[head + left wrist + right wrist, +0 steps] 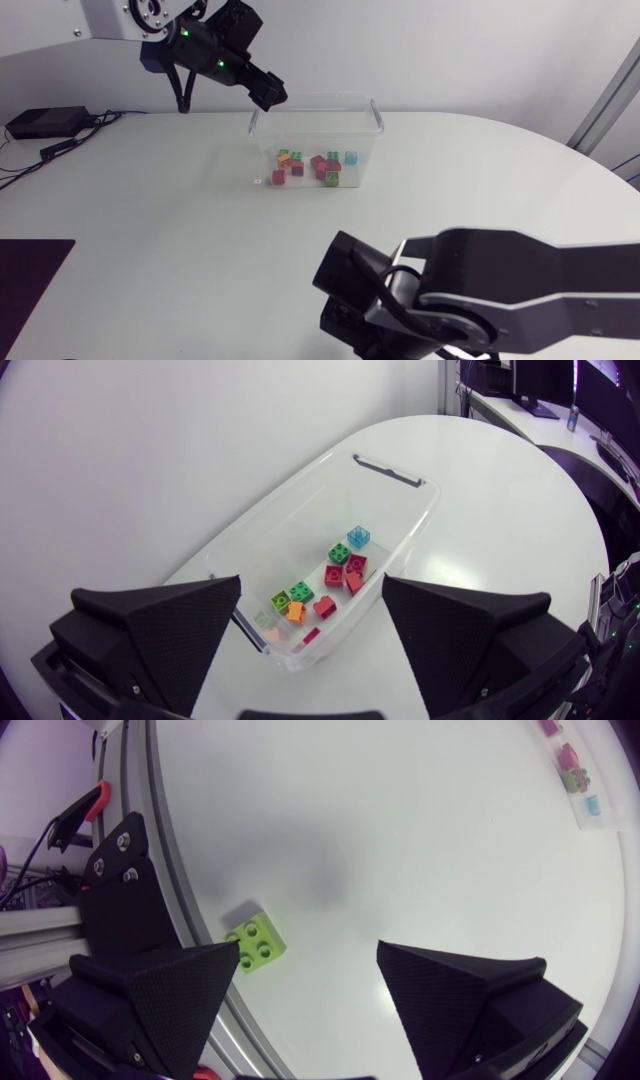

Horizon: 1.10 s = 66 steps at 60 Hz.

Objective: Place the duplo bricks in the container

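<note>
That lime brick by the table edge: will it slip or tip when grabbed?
Probably stiff and light: the lime brick looks like a small moulded block. It lies flat, studs up, so rolling seems unlikely. A nudge might slide it on the smooth table.

- I see a white table (150, 230) with a rounded far edge.
- A black box (45, 122) and cables (62, 146) sit at the surface's far left edge.
- A dark mat (28, 295) covers its near left corner.

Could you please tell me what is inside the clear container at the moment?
Inside the container, loose duplo bricks lie on its floor: red, green, orange, one blue. No lid covers it; nothing inside looks hidden.
</note>
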Each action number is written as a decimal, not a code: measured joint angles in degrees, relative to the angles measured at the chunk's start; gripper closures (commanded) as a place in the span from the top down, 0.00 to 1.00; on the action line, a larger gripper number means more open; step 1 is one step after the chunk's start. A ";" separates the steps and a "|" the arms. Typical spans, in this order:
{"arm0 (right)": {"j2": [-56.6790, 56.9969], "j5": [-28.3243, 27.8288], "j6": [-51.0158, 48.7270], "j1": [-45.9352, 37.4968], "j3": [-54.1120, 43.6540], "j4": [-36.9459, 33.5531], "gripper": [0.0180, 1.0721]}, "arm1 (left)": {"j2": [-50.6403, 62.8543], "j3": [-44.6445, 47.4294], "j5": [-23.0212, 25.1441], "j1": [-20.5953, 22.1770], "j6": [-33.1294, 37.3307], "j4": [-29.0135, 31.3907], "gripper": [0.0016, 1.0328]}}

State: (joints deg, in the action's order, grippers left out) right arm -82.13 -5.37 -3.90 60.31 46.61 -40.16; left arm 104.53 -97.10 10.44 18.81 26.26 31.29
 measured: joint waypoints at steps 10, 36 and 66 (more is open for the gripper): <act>-0.66 0.00 0.00 1.64 -0.55 0.02 0.94 | -2.25 2.64 0.00 0.00 0.00 0.00 0.96; -6.16 -0.31 -1.31 1.62 -0.66 0.63 0.94 | -6.95 5.73 0.00 0.00 0.04 1.05 0.96; -8.85 0.92 -2.62 -3.50 1.60 -0.85 0.94 | -7.15 5.73 0.02 -0.20 0.33 1.40 0.96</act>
State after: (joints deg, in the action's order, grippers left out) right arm -90.98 -4.45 -6.52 56.82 48.21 -41.01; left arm 97.38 -91.37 10.46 18.61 26.59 32.69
